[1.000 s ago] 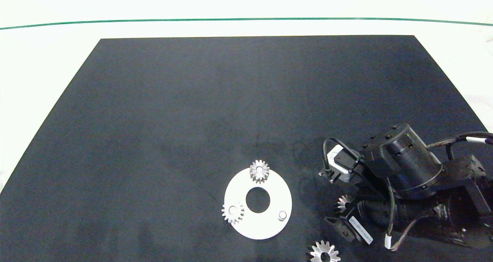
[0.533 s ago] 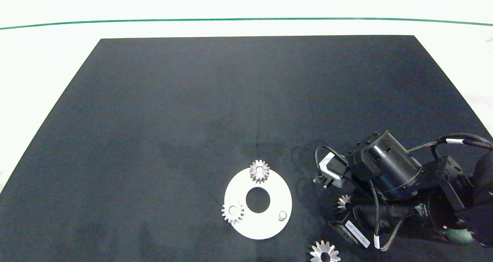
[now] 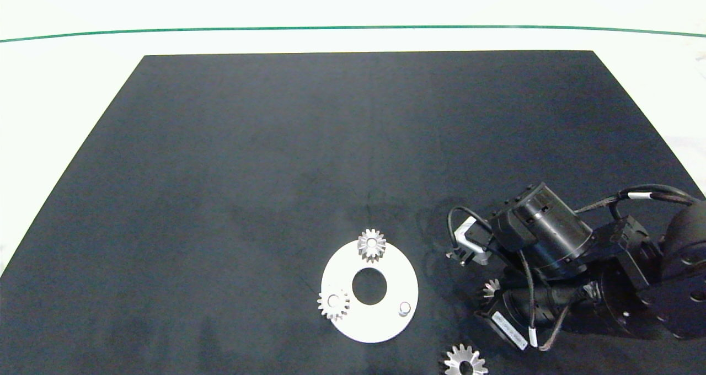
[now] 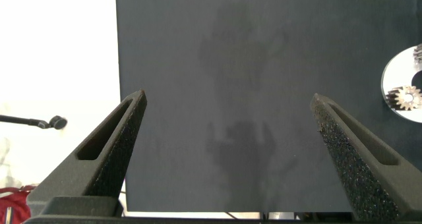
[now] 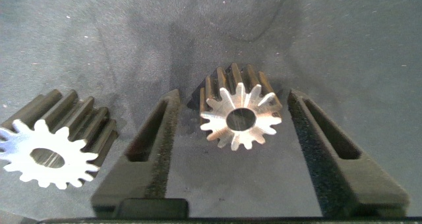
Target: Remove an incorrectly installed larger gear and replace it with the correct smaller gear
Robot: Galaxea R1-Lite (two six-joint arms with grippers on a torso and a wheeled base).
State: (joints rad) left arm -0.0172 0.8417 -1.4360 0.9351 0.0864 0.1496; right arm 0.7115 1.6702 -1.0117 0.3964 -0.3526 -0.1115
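Note:
The smaller gear (image 5: pixel 241 115) lies flat on the black mat between the fingers of my right gripper (image 5: pixel 235 97), which is open with a little room on each side. In the head view this smaller gear (image 3: pixel 490 289) peeks out from under the right arm, to the right of the white disc plate (image 3: pixel 386 325). The larger gear (image 5: pixel 53 141) lies just outside one finger; in the head view the larger gear (image 3: pixel 465 361) is at the near edge. The plate carries two small gears (image 3: pixel 372 245) (image 3: pixel 333 303) and one bare peg (image 3: pixel 404 307). My left gripper (image 4: pixel 227 99) hangs open over the mat's edge.
The black mat (image 3: pixel 276 171) covers most of the white table, and a green line runs along the far side. The right arm's body and cables (image 3: pixel 606 270) fill the near right corner. The plate's edge (image 4: pixel 394 79) shows in the left wrist view.
The right arm's wrist has swung left and lower over the smaller gear. Both gears on the mat and the plate have stayed put.

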